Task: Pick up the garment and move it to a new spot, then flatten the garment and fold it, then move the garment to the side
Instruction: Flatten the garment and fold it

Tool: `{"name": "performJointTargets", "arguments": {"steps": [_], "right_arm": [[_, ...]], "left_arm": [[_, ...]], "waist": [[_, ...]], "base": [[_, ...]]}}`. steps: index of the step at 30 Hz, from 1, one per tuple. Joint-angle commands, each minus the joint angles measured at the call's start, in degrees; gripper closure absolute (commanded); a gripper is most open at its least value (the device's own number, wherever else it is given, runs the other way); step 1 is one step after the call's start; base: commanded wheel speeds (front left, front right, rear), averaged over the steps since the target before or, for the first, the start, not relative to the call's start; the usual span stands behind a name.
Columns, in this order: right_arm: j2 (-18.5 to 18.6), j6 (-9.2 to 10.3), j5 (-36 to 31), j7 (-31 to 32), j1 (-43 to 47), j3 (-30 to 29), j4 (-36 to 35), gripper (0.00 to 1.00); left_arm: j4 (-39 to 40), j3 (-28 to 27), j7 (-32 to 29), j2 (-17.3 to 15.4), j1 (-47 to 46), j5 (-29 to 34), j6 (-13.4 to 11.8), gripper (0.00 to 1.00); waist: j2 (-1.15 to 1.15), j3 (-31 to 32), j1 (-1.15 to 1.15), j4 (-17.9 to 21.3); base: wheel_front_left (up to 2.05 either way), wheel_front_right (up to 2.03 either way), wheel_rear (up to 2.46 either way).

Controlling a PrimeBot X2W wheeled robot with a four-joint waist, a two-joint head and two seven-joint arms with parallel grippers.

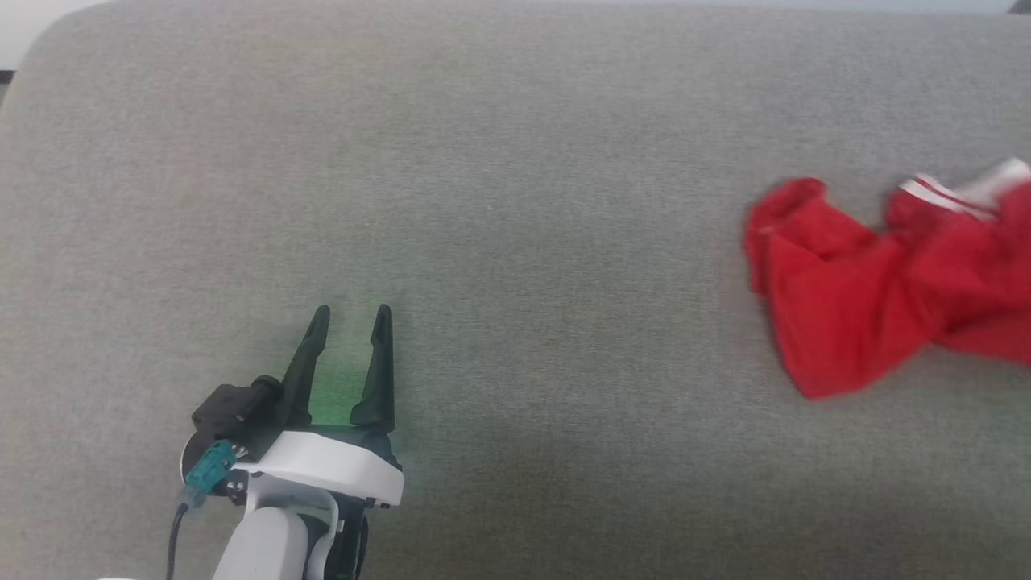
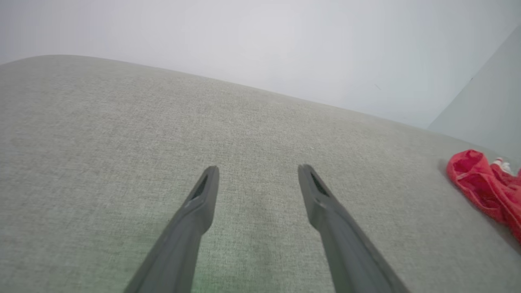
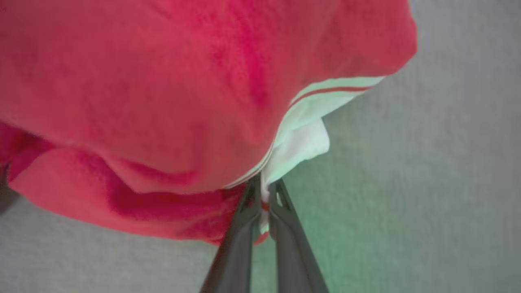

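The garment (image 1: 870, 282) is a crumpled bright-red cloth with a white, red-striped end, lying at the right side of the grey upholstered surface (image 1: 499, 161) and running off the head view's right edge. In the right wrist view the garment (image 3: 163, 101) bulks close ahead, and my right gripper (image 3: 263, 191) is shut on its white striped edge. My left gripper (image 1: 350, 318) hovers low at the lower left, open and empty, far left of the cloth. In the left wrist view the left gripper (image 2: 258, 173) points over bare fabric, the garment (image 2: 486, 187) at far right.
The grey surface's rounded far-left corner (image 1: 48, 48) and back edge run along the top of the head view. A pale wall (image 2: 285, 44) rises behind the surface in the left wrist view.
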State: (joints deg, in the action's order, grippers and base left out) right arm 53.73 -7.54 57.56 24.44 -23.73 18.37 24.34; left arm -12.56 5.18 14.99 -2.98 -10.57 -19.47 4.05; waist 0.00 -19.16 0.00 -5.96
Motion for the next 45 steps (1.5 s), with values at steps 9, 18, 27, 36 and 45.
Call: {"name": "performJointTargets", "arguments": {"steps": [9,18,27,36,45], "right_arm": [[-5.37,0.10,-3.34,-2.38,22.28,-16.51,-6.02,1.00],[-14.95,0.10,-13.54,-11.20,26.04,-30.48,-16.07,0.00],[-23.53,0.06,-19.21,-23.92,24.29,-35.49,-28.85,0.00],[-29.08,0.09,-19.94,-29.49,19.31,-25.13,-32.74,0.00],[-29.34,0.08,-18.93,-33.37,14.86,-19.02,-28.32,0.00]], "left_arm": [[0.26,-1.39,0.26,0.08,0.56,2.41,1.03,0.00],[0.76,-0.61,0.26,-0.77,-4.54,7.90,3.02,0.00],[-5.46,21.27,-3.65,-12.14,-23.62,4.94,3.45,0.00],[-15.88,46.11,-36.41,-13.23,-47.30,-27.18,3.35,0.00],[-33.00,48.47,-60.91,-6.59,-58.00,-43.71,3.38,0.00]], "waist": [[0.00,0.39,0.00,3.20],[0.00,2.68,0.00,6.73],[0.00,3.59,0.00,13.27],[0.00,0.17,0.00,20.84],[0.00,-2.42,0.00,27.01]], "base": [[0.00,0.00,0.00],[0.00,0.00,0.00],[0.00,0.00,0.00],[0.00,0.00,0.00],[0.00,0.00,0.00]]}}
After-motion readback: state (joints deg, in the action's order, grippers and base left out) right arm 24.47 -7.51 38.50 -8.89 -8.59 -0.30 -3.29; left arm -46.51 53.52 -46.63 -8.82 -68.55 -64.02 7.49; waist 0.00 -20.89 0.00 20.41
